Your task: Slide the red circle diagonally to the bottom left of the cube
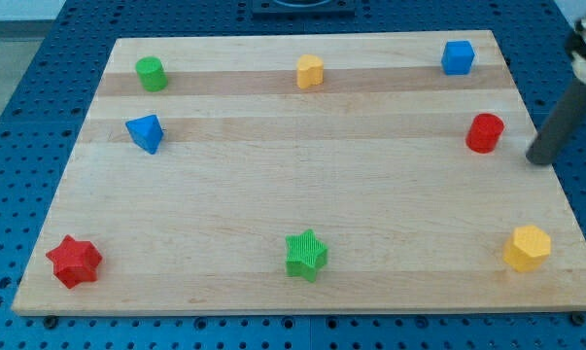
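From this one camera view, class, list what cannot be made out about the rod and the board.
- The rod above my tip: cut off by the view's right edge and top, and blurred.
- Contact between my tip and the red circle: a gap shows, but the tip's height over the board is unclear.
- The wooden board: its bottom right corner is cut off by the view's right edge.

Pale wooden board (302,185), blue perforated table (40,58) beneath; even, soft overhead light

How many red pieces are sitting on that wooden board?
2. The red circle is near the view's right edge, just left of my tip. The red star is in the bottom-left corner. None look hidden.
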### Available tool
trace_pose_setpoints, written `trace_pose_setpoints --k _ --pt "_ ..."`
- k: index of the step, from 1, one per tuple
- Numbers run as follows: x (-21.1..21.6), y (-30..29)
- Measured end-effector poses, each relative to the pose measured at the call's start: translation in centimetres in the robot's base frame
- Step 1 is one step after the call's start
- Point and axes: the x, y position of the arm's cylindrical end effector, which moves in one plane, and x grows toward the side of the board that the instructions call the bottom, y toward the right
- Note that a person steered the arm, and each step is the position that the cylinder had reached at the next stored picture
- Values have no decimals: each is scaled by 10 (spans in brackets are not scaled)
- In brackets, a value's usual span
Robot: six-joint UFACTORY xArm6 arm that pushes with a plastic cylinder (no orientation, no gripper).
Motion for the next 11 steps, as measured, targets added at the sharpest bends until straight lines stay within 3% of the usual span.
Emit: trace_pose_setpoints --k 3,7,8,9,10,11 --pt "-1 -16" --pt "-4 -170" --pt "6 -169" --pt "29 -100" --pt "7 -59" --pt "-12 -80"
